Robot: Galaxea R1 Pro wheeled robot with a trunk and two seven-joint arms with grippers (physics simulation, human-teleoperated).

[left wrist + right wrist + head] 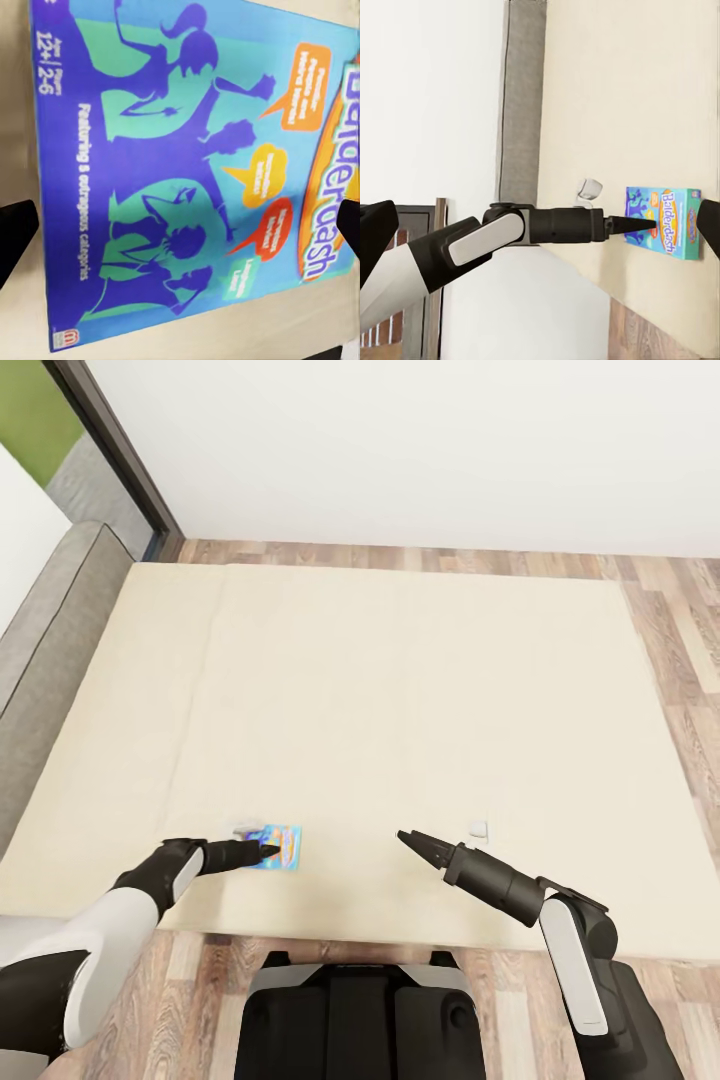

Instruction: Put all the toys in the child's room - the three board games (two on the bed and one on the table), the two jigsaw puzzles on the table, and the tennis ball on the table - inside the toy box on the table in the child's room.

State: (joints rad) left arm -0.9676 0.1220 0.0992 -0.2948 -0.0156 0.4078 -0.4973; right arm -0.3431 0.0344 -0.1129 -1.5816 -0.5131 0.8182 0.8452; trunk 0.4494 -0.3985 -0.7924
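— Where is the game?
— The flat blue board game box with purple figures [276, 848] lies on the large cream-beige bed [400, 690], near its front edge.
— And the left gripper [268, 851]?
— It hangs over the box with its dark fingers [15, 238] spread wide, pinching nothing.
— The right gripper [404, 837]?
— It hovers above bare mattress, well apart from the box, beside a small white object [478, 827]; its fingers stand spread too.

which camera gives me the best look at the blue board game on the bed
The left wrist view: the board game spans nearly the whole frame, its cover print readable. The head view shows it small, partly behind the left gripper. The right wrist view shows it small too, partly behind a finger of that gripper.
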